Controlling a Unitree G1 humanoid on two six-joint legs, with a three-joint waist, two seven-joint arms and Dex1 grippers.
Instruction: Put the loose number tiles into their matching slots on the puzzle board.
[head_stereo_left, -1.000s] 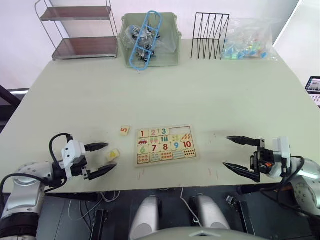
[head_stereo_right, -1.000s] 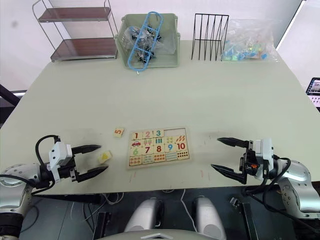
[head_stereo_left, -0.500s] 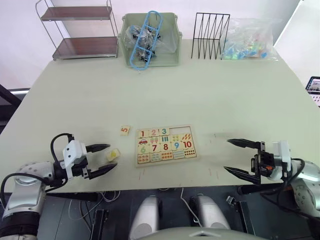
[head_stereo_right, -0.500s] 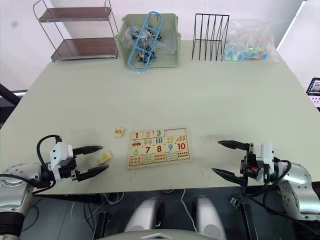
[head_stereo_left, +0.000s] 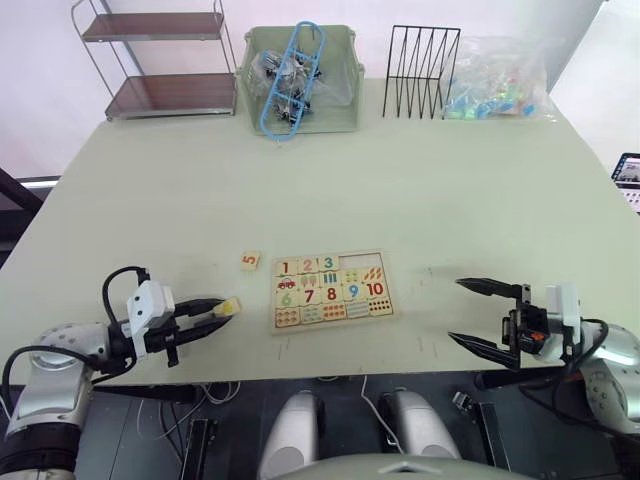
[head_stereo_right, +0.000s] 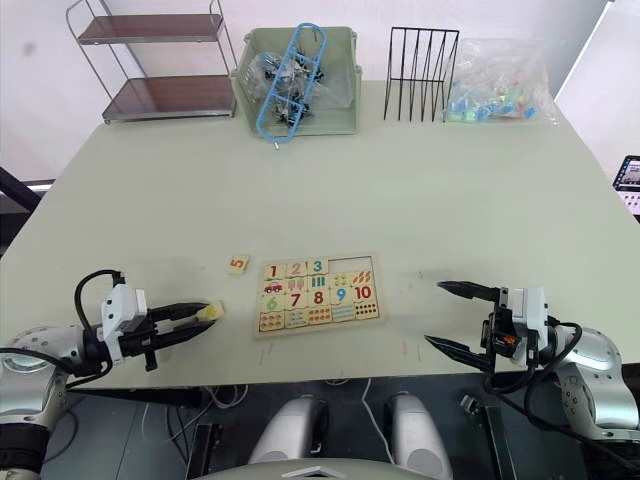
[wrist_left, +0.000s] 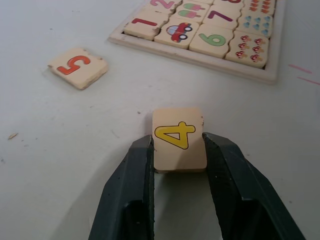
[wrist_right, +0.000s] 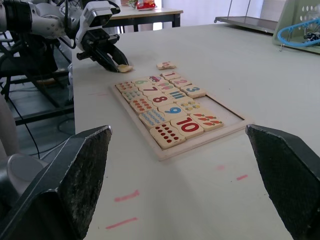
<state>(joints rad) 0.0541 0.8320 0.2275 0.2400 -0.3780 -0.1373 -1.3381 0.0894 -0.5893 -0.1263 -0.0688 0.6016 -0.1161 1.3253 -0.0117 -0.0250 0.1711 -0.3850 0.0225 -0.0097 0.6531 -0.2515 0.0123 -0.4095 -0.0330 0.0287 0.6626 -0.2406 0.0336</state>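
Note:
The puzzle board (head_stereo_left: 331, 322) lies near the table's front edge, with tiles 1, 2 and 3 seated in its upper row. The two slots (head_stereo_left: 358, 260) to the right of the 3 are bare wood. One of the loose number tiles, a yellow 4 (wrist_left: 175, 131), lies flat on the table left of the board. My left gripper (head_stereo_left: 226, 309) is shut on the 4 tile, one finger against each side. The red 5 tile (head_stereo_left: 250, 261) lies loose off the board's far left corner. My right gripper (head_stereo_left: 455, 310) is open to the right of the board, holding nothing.
At the far edge stand a metal shelf (head_stereo_left: 160, 65), a green bin (head_stereo_left: 298, 110) holding bagged items and a blue hanger, a black wire rack (head_stereo_left: 420, 72) and a clear bag (head_stereo_left: 497, 80). Bare tabletop spreads between them and the board.
My left gripper's fingers have closed from wide open onto the sides of the 4 tile. The right gripper has stayed open and has hardly moved.

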